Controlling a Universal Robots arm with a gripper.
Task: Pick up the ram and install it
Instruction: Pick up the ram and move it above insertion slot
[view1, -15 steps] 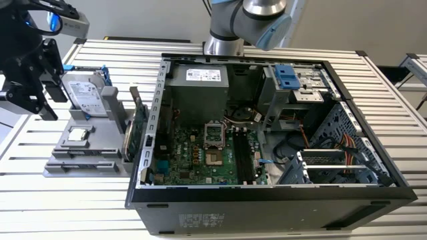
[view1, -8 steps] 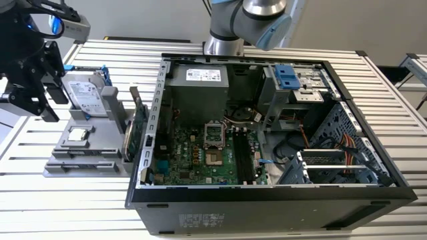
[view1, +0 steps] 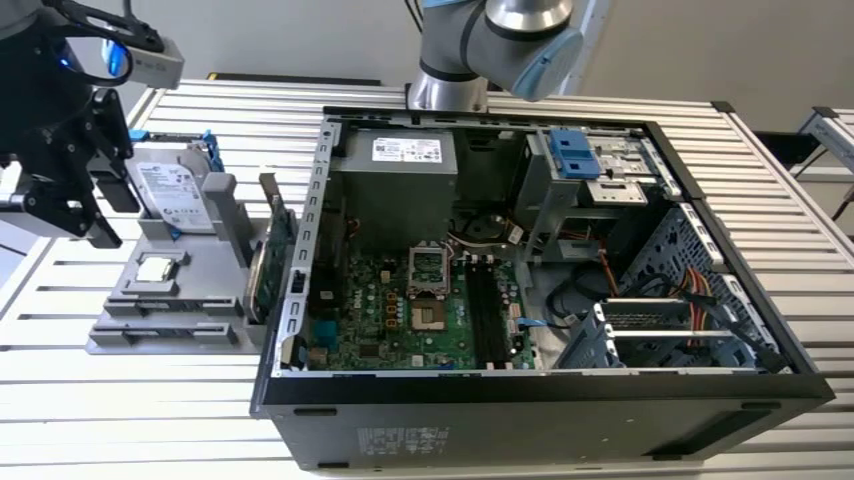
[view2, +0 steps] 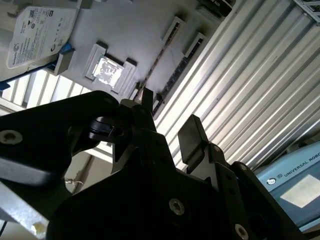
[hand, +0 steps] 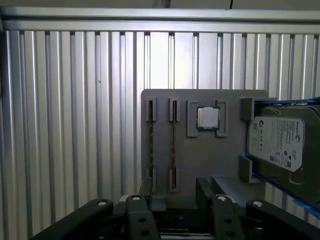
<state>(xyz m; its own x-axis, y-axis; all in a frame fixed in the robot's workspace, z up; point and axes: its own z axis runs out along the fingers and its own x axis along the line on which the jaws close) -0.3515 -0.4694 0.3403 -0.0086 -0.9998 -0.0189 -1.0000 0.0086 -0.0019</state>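
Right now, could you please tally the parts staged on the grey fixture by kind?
hard drive: 1
processor chip: 1
green card: 1
ram: 2
Total: 5

Black, screw-studded tool (hand: 175, 192); silver-grey arm (view1: 514, 15) with pale-blue cap (view1: 550, 62).
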